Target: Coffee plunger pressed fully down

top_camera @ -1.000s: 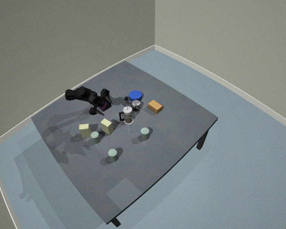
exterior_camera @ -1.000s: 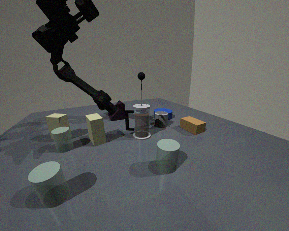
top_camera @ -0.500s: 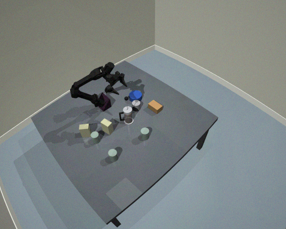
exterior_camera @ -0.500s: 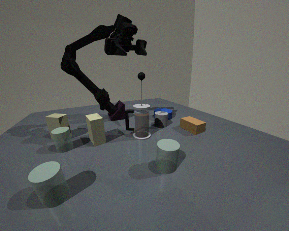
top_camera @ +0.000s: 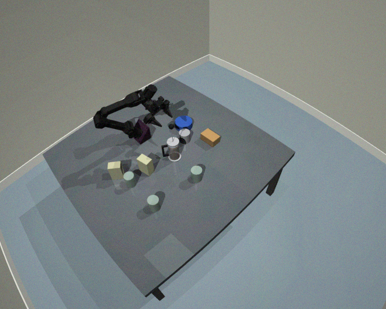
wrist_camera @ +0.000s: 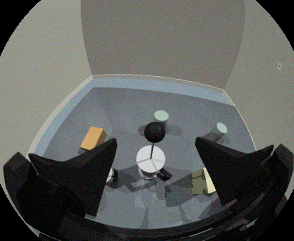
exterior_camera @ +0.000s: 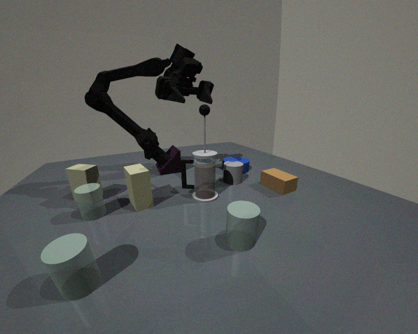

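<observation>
The coffee press (top_camera: pixel 173 151) (exterior_camera: pixel 204 179) stands upright on the table, a clear cylinder with brown contents and a black handle (exterior_camera: pixel 183 175) towards the arm's base. Its white lid (wrist_camera: pixel 150 158) is seen from above. A long thin rod (exterior_camera: pixel 204 133) rises from the lid to the round black plunger knob (top_camera: pixel 171 126) (exterior_camera: pixel 204 109) (wrist_camera: pixel 154 132), which is high up. My gripper (top_camera: pixel 166 121) (exterior_camera: pixel 198 102) (wrist_camera: pixel 157 142) is open and empty, tilted downward. Its fingertips are a little above the knob in the exterior view. The wrist view shows the knob between the two fingers, with no contact visible.
A grey cylinder (top_camera: pixel 184 135) (exterior_camera: pixel 233 172) and a blue disc (top_camera: pixel 183 122) stand close behind the press. An orange block (top_camera: pixel 210 137) (exterior_camera: pixel 278 180) (wrist_camera: pixel 93 138) lies beyond. Two pale yellow blocks (top_camera: pixel 145 164) (top_camera: pixel 115 170) stand on the handle side. Three green cylinders (exterior_camera: pixel 243 226) (exterior_camera: pixel 89 201) (exterior_camera: pixel 70 266) stand nearer the exterior camera.
</observation>
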Available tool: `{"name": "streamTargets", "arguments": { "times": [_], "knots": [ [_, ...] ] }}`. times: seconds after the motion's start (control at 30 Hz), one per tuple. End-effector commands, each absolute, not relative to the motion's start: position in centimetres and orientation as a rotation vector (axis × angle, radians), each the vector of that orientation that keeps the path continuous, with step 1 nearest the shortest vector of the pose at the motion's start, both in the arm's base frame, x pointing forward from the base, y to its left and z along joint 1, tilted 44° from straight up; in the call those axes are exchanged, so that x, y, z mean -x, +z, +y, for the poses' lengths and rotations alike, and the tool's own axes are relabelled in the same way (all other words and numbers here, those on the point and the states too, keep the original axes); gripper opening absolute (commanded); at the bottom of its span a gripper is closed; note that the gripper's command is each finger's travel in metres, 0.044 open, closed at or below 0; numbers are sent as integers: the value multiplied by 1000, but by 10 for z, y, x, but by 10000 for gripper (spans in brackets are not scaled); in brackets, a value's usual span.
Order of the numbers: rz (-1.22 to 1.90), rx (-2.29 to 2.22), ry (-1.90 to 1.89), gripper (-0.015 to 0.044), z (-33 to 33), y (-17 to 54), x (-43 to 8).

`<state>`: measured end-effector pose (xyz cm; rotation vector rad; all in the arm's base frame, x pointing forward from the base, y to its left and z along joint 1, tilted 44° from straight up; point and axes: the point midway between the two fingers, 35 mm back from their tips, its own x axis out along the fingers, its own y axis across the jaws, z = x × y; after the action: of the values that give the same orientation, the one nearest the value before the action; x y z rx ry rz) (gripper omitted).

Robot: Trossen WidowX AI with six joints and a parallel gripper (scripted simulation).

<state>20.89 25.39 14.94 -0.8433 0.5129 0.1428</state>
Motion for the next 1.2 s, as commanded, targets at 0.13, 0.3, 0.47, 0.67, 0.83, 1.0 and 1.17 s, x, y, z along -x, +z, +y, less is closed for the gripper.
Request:
{"name": "streamTargets", "arguments": {
  "times": [0.13,0.3,0.47,0.67,0.83,1.0,1.17],
  "knots": [
    [511,834,149,440,252,145,-215],
    [512,833,150,440,252,141,-222],
    [512,833,150,440,251,137,-229],
    [510,833,150,440,250,132,-237],
    [508,834,150,440,250,129,-243],
    [508,834,150,361,249,129,-244],
    [508,834,150,230,249,129,-244]
  ]
}}
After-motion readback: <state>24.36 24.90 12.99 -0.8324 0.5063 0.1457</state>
